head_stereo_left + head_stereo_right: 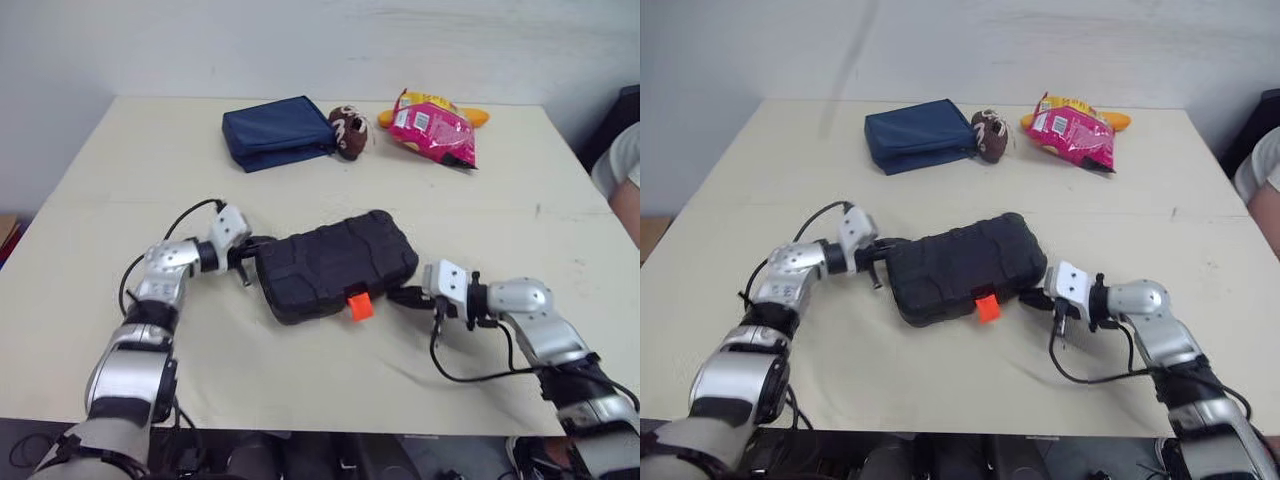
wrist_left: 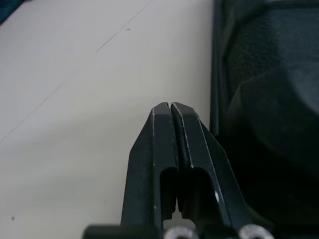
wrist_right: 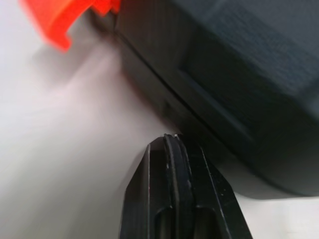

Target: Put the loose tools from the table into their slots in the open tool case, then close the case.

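A black tool case (image 1: 335,265) lies closed in the middle of the table, with an orange latch (image 1: 359,305) on its front edge. My left gripper (image 1: 254,256) is shut, its tips against the case's left end; the left wrist view shows the fingers (image 2: 172,149) pressed together beside the case wall (image 2: 259,99). On the case's right side, my right gripper (image 1: 405,296) is also shut and touches the front right corner. Its closed fingers (image 3: 172,179) meet the case's lower edge, near the orange latch (image 3: 65,20).
At the back of the table lie a dark blue pouch (image 1: 277,132), a small brown stuffed toy (image 1: 348,130) and a pink snack bag (image 1: 435,126). A person's arm (image 1: 622,175) shows at the right edge.
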Controlling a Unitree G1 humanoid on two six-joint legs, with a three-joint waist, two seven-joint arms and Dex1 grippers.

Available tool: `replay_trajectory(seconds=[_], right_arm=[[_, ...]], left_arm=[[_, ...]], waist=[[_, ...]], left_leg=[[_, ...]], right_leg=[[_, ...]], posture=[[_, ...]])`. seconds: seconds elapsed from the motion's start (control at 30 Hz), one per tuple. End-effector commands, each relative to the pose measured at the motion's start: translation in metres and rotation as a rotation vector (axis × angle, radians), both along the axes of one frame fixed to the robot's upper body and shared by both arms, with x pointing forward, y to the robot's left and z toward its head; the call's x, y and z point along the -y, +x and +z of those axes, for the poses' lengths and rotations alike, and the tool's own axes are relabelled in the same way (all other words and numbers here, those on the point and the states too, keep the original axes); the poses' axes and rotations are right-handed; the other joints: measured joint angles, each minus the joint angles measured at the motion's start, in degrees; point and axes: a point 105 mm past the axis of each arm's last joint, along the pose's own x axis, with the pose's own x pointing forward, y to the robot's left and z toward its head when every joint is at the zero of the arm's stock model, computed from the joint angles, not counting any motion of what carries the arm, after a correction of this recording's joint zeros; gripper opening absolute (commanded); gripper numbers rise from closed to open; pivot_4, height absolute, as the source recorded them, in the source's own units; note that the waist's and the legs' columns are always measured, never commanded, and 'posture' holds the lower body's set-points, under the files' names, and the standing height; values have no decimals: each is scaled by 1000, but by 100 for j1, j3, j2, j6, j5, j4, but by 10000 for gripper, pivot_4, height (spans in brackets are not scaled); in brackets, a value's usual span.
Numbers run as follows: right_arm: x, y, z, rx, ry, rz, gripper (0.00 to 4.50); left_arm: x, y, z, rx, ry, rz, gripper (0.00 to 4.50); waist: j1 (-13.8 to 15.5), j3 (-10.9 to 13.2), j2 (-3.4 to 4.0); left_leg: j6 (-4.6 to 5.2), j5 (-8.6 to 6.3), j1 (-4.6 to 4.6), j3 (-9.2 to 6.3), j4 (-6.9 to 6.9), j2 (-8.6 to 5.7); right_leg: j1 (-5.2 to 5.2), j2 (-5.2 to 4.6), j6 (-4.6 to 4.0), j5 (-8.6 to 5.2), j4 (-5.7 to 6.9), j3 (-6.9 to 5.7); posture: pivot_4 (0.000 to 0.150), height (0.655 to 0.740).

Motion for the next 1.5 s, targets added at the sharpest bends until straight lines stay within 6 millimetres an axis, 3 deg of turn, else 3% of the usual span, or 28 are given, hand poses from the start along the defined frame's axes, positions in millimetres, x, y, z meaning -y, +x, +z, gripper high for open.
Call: replay_trajectory(seconds=[0.03, 0.17, 0.27, 0.33, 0.43, 0.53, 0.63, 0.7, 0.77, 0.9, 1.03, 1.27, 1.5], right_arm=[[-6, 15, 5, 51, -5, -25, 0], [-7, 23, 2, 76, -37, -20, 0], [0, 25, 7, 97, -18, -64, 0], [16, 22, 10, 117, -23, -108, 0], [33, 15, 17, 142, -26, -159, 0], [38, 7, 30, 154, 27, -195, 0], [31, -10, 50, 191, 144, -186, 0], [16, -23, 60, 172, 195, -141, 0], [3, -33, 65, 138, 214, -98, 0], [-10, -37, 76, 140, 209, -84, 0], [-24, -43, 70, 108, 149, -38, 0], [-37, -39, 56, 80, 101, -43, 0], [-21, -54, 42, -2, 38, -62, 0]], left_arm=[[11, -17, 4, 18, -12, -65, 347], [13, -27, 11, 24, -54, -38, 347], [-2, -26, 17, 72, -64, 83, 347], [-16, -22, 34, 112, -131, 176, 347], [-19, -24, 54, 149, -194, 188, 347], [-7, -29, 74, 236, -174, 118, 347], [45, -46, 94, 218, -179, -155, 347], [76, -52, 87, 156, -134, -282, 347], [94, -52, 78, 141, -78, -336, 347], [110, -46, 59, 103, -2, -371, 347], [130, -34, 51, 51, 13, -378, 347], [131, -31, 32, -22, 56, -376, 347], [123, -27, 23, -63, 58, -309, 347]], waist=[[18, 1, 2], [25, 1, 2], [19, 2, 3], [29, 2, 3], [79, 3, 5], [157, 3, 6], [189, 5, 8], [216, 6, 12], [192, 3, 18], [142, 4, 19], [181, 5, 18], [186, 4, 19], [185, 3, 19]], left_leg=[[-1, 1, -1, -3, 1, 0], [-3, 3, -6, -6, 3, 1], [-2, 3, -7, -5, 2, -1], [-2, 2, -8, -6, -2, 0], [-3, 2, -14, -15, -4, -1], [-1, 1, -16, -15, -5, -5], [-2, 1, -19, -15, -6, -4], [-3, 1, -24, -21, -7, -7], [-5, 1, -20, -18, -8, -12], [-11, 4, -13, -15, -13, -6], [-13, 10, -23, -23, -12, -4], [-2, 2, -35, -19, -13, -9], [-1, 4, -29, -21, -9, -10]], right_leg=[[0, -1, -2, -1, 6, -2], [-7, 0, -3, -2, 9, -3], [-7, -3, -3, -3, 9, -1], [-8, -2, -3, -2, 6, -1], [-11, -3, -3, -3, 1, -6], [-9, -7, -2, -3, -6, -5], [-10, -4, -2, -3, -6, -6], [-10, -3, -2, -3, -7, -10], [-9, -4, 1, -4, -7, -4], [-9, 6, 2, -5, -6, 1], [-22, 10, 1, -5, -2, -1], [-25, 1, 5, -7, -19, -1], [-22, -1, 5, -7, -8, -1]], posture=[[1500, 7400], [1500, 7400], [1500, 7400], [1500, 7400], [1500, 7400], [1500, 7400], [1500, 7400], [1500, 7400], [1500, 7400], [1500, 7400], [1500, 7400], [1500, 7400], [1500, 7400]])
